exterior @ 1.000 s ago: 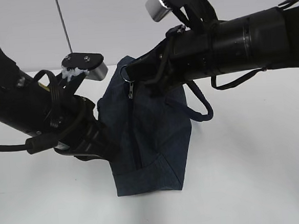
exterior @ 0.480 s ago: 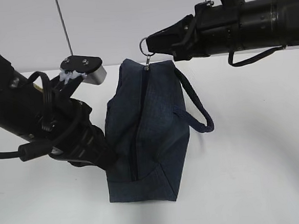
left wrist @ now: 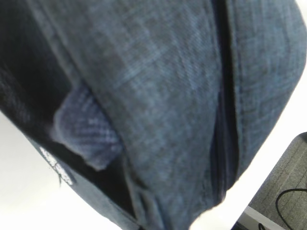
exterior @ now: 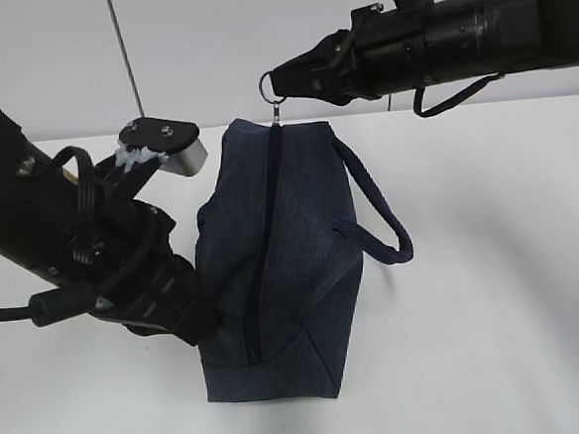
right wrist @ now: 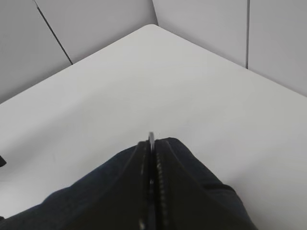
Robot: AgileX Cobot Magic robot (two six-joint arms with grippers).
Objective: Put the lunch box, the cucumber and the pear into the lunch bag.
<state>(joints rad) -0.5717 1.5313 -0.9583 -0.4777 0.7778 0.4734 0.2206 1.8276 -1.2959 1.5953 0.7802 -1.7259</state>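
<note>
The dark navy lunch bag (exterior: 282, 257) lies on the white table with its zipper (exterior: 264, 239) running along the top, shut along its visible length. My right gripper (exterior: 282, 83) is shut on the metal ring pull (exterior: 272, 89) at the bag's far end; in the right wrist view the ring (right wrist: 151, 138) shows as a sliver between the shut fingers (right wrist: 134, 191). My left gripper (exterior: 200, 323) is pressed into the bag's near left side, and bag fabric (left wrist: 158, 96) fills the left wrist view. The lunch box, cucumber and pear are out of view.
The bag's padded loop handle (exterior: 381, 220) hangs out to the right. The white table (exterior: 494, 292) extends around the bag, with a grey wall behind. A thin vertical rod (exterior: 124, 55) stands at the back left.
My right gripper has drawn the ring pull up and back to the bag's far end, closing the zipper. The bag has stretched and straightened. The left arm has barely moved.
</note>
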